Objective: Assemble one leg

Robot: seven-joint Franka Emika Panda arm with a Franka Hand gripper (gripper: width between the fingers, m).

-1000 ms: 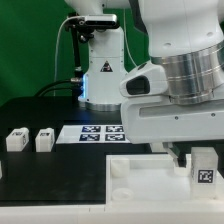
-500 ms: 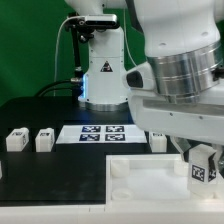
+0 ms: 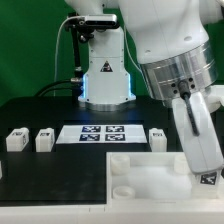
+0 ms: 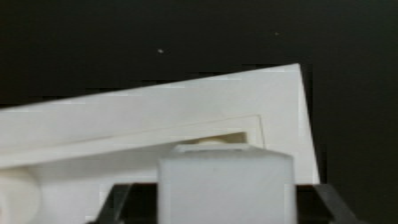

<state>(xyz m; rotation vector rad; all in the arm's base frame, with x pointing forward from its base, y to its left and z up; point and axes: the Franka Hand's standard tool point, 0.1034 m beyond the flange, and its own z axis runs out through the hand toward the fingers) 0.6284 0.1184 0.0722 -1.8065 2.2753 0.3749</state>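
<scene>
White squarish plastic leg [image 4: 224, 182] is clamped by the gripper [image 4: 221, 190], standing on the flat white panel's corner. Three legs [image 3: 16, 139] at 9–12 o'clock.

Lighting in the exterior view is bright and even, with a green backdrop evenly lit and a bluish-white glow at the base of the white robot pedestal [image 3: 105, 75]; the matte black surface [image 3: 50, 170] shows no glare and only faint shadows beside the small parts. The large silver-and-white arm housing [image 3: 185, 75], close to the lens, is soft and slightly smeared. The wrist view is coarse and blurred, the small white plastic block [image 4: 222, 185] light grey with discernible edges.
</scene>
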